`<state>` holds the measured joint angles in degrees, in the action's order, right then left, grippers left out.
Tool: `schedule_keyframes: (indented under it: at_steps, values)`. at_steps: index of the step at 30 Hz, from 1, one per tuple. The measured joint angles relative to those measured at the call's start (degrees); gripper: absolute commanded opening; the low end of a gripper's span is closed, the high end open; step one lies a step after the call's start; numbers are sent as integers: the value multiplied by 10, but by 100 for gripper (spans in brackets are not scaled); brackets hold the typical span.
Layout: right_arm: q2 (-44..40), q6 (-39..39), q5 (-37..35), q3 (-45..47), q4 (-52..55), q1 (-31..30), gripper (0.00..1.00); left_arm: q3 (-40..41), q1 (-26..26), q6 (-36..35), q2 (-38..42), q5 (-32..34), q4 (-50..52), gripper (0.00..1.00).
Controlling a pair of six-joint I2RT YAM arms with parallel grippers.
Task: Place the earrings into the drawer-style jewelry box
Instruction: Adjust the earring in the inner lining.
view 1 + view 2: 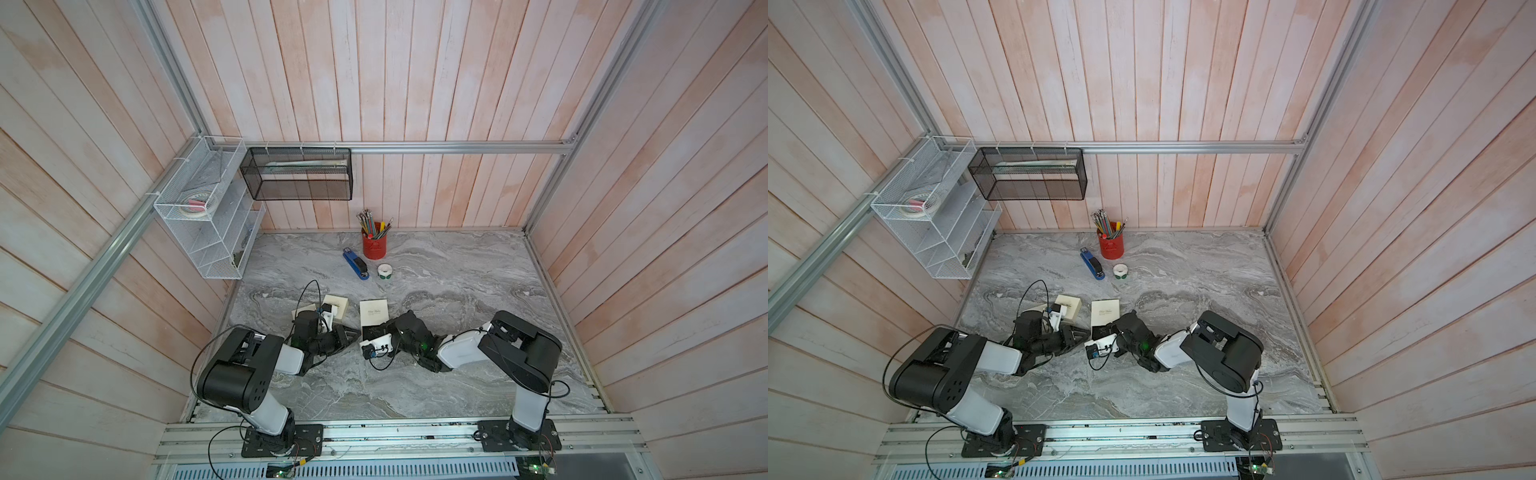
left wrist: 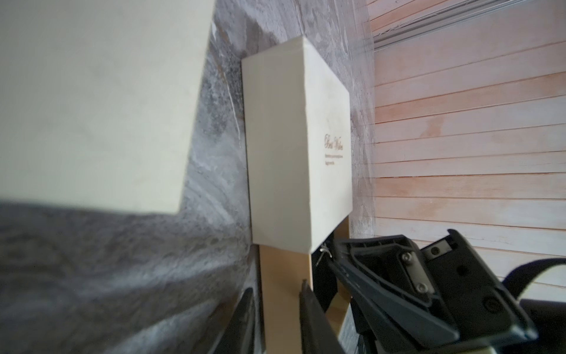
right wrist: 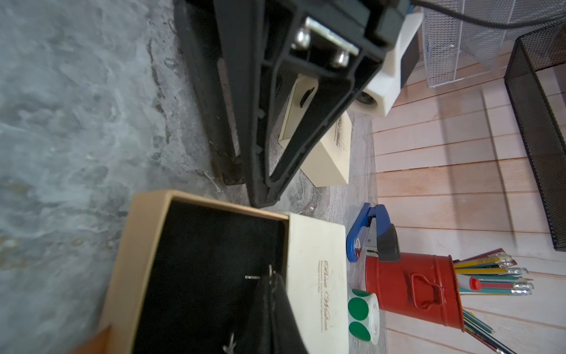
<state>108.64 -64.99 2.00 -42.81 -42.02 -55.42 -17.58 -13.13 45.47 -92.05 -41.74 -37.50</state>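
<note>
The right gripper (image 3: 271,286) is closed, its dark fingertips low over the black lining of the pulled-out drawer (image 3: 147,245), with a small silver earring (image 3: 270,271) pinched at the tip. A second earring (image 3: 229,346) lies on the lining nearer the drawer's open end. The left gripper (image 2: 276,285) is drawn nearly together, one finger above the other, its tips against the drawer's tan outer side wall just beside the sleeve; whether they pinch anything cannot be told. The drawer sticks out of the cream sleeve of the jewelry box (image 3: 318,275), which carries gold script lettering and lies flat on the grey marble tabletop (image 1: 457,291). A second cream box (image 3: 329,159) sits near it, behind the left gripper's wrist. Further back stand a blue stapler (image 3: 361,233), a roll of green dot stickers (image 3: 363,315) and a red tin of pencils (image 3: 410,282), close together near the plank wall.
</note>
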Motion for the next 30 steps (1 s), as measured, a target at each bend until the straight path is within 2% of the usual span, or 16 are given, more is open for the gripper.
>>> schedule_keyframes:
  at_steps: [30]
  values:
    - [16, -42, -21, -12, 1, -12, 0, -19, 0, 2, -8, -14, -10, 27]
